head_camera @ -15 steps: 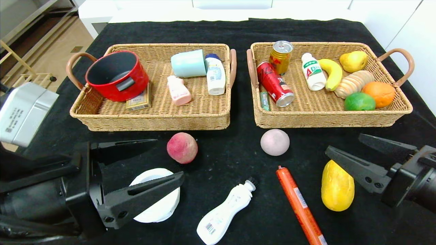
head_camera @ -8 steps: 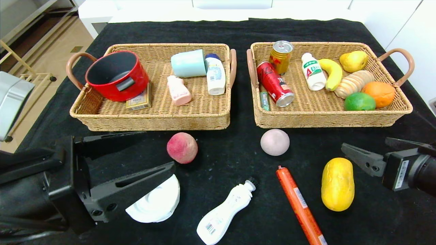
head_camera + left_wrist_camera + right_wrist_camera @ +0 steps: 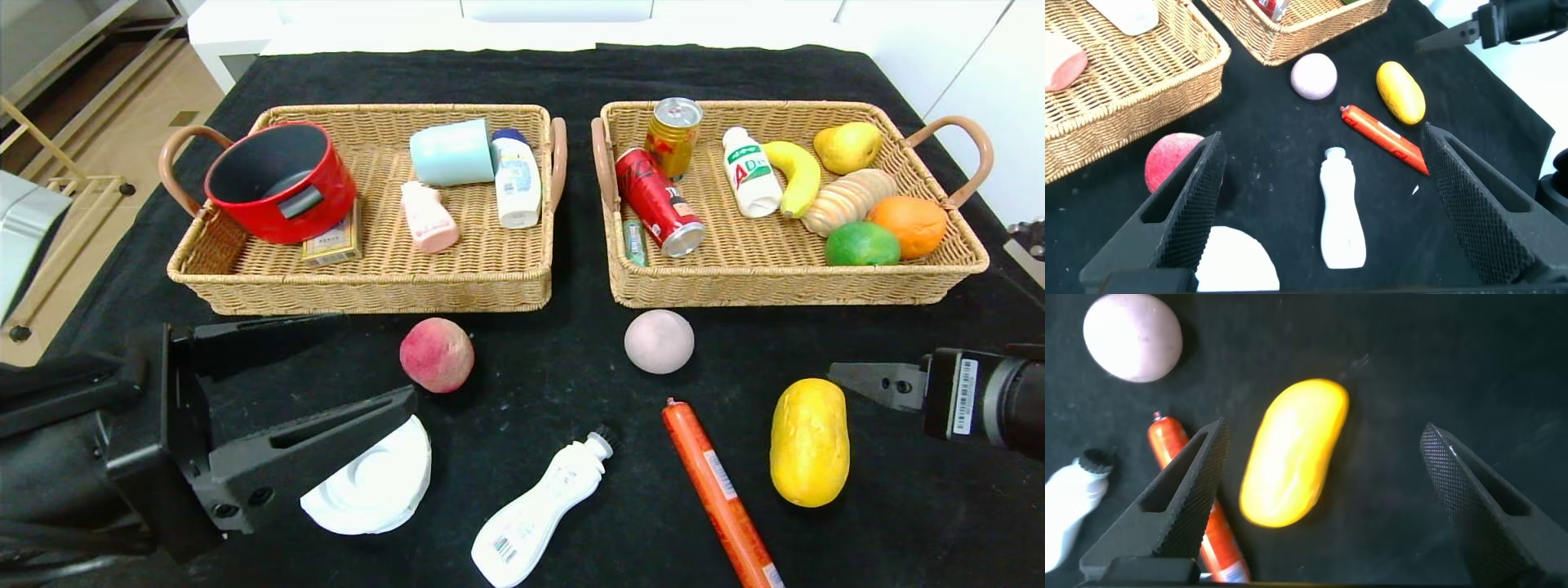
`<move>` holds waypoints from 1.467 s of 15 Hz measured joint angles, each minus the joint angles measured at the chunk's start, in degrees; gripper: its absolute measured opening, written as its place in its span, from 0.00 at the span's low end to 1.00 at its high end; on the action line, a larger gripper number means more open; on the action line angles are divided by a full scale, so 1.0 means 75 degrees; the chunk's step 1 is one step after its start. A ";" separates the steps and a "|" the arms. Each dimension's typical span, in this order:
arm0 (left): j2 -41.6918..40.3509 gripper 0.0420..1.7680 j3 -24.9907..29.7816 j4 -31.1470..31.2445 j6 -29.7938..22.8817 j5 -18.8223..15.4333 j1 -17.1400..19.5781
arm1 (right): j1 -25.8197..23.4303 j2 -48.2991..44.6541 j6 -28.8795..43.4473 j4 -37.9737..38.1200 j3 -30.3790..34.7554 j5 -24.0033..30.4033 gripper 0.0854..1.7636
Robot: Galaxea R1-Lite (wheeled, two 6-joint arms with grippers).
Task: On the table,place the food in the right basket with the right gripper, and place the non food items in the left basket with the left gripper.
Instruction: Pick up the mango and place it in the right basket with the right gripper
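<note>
On the black table (image 3: 555, 384) lie a peach (image 3: 437, 354), a pale ball (image 3: 659, 341), a yellow oblong fruit (image 3: 809, 442), a sausage stick (image 3: 718, 492), a white disc (image 3: 371, 486) and a white bottle (image 3: 539, 510). My left gripper (image 3: 377, 361) hangs open at the front left, its near finger covering part of the disc. In the left wrist view the left gripper (image 3: 1321, 139) frames the bottle (image 3: 1341, 216). My right gripper (image 3: 841, 376) hovers open just right of the yellow fruit (image 3: 1294, 453), which shows between the fingers in the right wrist view.
The left basket (image 3: 367, 286) holds a red pot (image 3: 282, 180), a mint cup, bottles and a small box. The right basket (image 3: 784, 282) holds cans, a drink bottle and fruit. The table's right edge lies close behind the right arm.
The left gripper has moved only slightly, and its finger now covers a different part of the disc. The right gripper has pulled back to the right and turned edge-on. Nothing on the table moved.
</note>
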 joint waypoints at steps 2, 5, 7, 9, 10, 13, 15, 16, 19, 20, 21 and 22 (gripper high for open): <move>-0.0007 0.97 0.0000 -0.0007 0.0008 0.0000 0.0010 | -0.0018 0.0375 0.0478 0.0514 -0.0346 0.0081 0.97; -0.0010 0.97 0.0003 -0.0007 0.0018 0.0002 0.0011 | -0.0003 0.0834 0.0772 0.0624 -0.0548 0.0192 0.97; -0.0007 0.97 0.0003 -0.0007 0.0018 0.0002 0.0011 | 0.0026 0.1087 0.0948 0.0629 -0.0624 0.0239 0.97; -0.0010 0.97 0.0000 -0.0007 0.0020 0.0005 0.0015 | 0.0041 0.1297 0.1006 0.0626 -0.0746 0.0244 0.97; -0.0013 0.97 0.0000 -0.0007 0.0020 0.0005 0.0018 | 0.0042 0.1382 0.1055 0.0624 -0.0772 0.0244 0.97; -0.0015 0.97 0.0000 -0.0007 0.0020 0.0002 0.0018 | 0.0046 0.1669 0.1261 0.0611 -0.0805 0.0244 0.97; -0.0007 0.97 0.0007 -0.0010 0.0020 0.0005 0.0015 | 0.0086 0.1809 0.1276 0.0585 -0.0801 0.0239 0.97; -0.0003 0.97 0.0010 -0.0007 0.0020 0.0002 0.0015 | 0.0086 0.1874 0.1300 0.0577 -0.0805 0.0239 0.97; -0.0007 0.97 0.0011 -0.0007 0.0023 0.0005 0.0015 | 0.0063 0.2069 0.1455 0.0577 -0.0811 0.0241 0.97; -0.0010 0.97 0.0011 -0.0007 0.0020 0.0005 0.0018 | 0.0055 0.2107 0.1458 0.0574 -0.0813 0.0241 0.97; -0.0015 0.97 0.0015 -0.0007 0.0026 0.0005 0.0024 | 0.0041 0.2142 0.1469 0.0577 -0.0816 0.0244 0.97; -0.0018 0.97 0.0018 -0.0010 0.0029 0.0005 0.0024 | 0.0028 0.2165 0.1471 0.0577 -0.0816 0.0241 0.97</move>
